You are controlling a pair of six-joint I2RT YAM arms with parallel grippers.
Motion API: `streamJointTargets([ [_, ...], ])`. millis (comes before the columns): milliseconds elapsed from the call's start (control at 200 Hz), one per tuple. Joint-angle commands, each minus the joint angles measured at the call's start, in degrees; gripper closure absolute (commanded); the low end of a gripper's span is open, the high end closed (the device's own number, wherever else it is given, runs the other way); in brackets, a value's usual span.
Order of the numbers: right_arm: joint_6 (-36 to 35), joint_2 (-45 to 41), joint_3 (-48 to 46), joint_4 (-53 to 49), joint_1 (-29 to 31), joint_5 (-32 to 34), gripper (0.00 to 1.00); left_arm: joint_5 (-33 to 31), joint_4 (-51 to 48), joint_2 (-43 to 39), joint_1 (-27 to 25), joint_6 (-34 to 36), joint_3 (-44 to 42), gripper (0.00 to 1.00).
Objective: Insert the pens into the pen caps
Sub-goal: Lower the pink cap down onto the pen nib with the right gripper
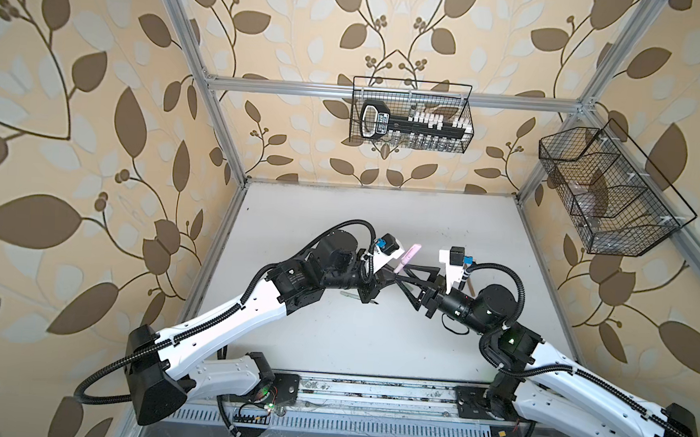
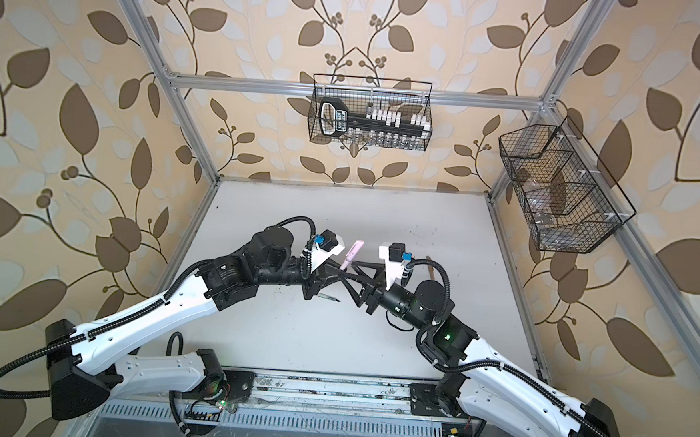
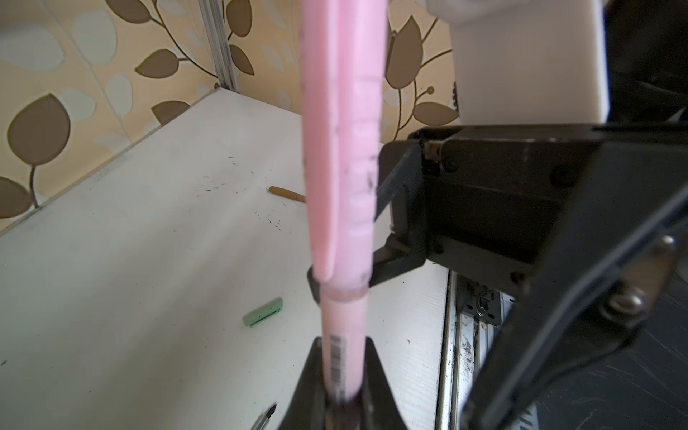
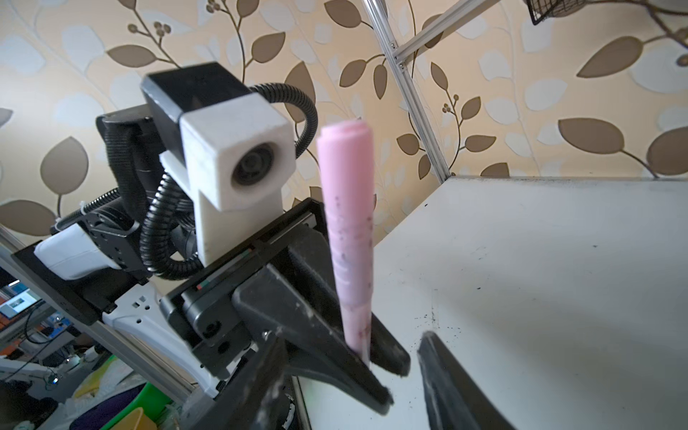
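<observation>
The pink pen (image 3: pixel 344 335) stands nearly upright above the white table (image 1: pixel 381 221), with the pink pen cap (image 3: pixel 342 149) on its upper end. My left gripper (image 3: pixel 342 353) is shut on the pen's barrel. In both top views the pen (image 1: pixel 407 258) (image 2: pixel 352 255) rises between the two wrist cameras. My right gripper (image 4: pixel 352 357) (image 2: pixel 347 275) is open, its fingers standing either side of the left gripper's tips (image 1: pixel 397 274). On the table lie a green pen (image 3: pixel 266 415) (image 2: pixel 327 297), a green cap (image 3: pixel 262 312) and a tan pen (image 3: pixel 286 193) (image 2: pixel 431 270).
A wire basket (image 1: pixel 413 115) with a black tool hangs on the back wall, and a second wire basket (image 1: pixel 608 193) hangs on the right frame. The arms' base rail (image 1: pixel 371 391) runs along the table's front edge. Ink specks mark the tabletop.
</observation>
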Motion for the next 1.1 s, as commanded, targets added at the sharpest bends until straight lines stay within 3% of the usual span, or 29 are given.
streamJointTargets([
  [0,1.31,-0.82,1.79,-1.31,-2.79,-7.76,0.38,-0.11,1.52,-0.15,0.04,-0.12,1.2,1.0],
  [370,3.13,5.39,4.51,6.71,-7.01,-14.64,0.37,0.68,3.88,-0.84,-0.02,-1.88,-0.55,1.0],
  [715,2.53,10.12,7.0,9.29,-7.08,-15.57,0.46,1.32,2.22,-0.5,0.0,-1.55,-0.41,1.0],
  [855,3.37,11.38,7.19,11.29,-7.16,-15.8,0.56,1.22,2.22,-0.58,0.03,-1.55,-0.68,1.0],
  [1095,2.83,12.77,9.06,8.37,-7.16,-16.27,0.86,0.94,2.15,-0.33,0.04,-2.02,-0.7,1.0],
])
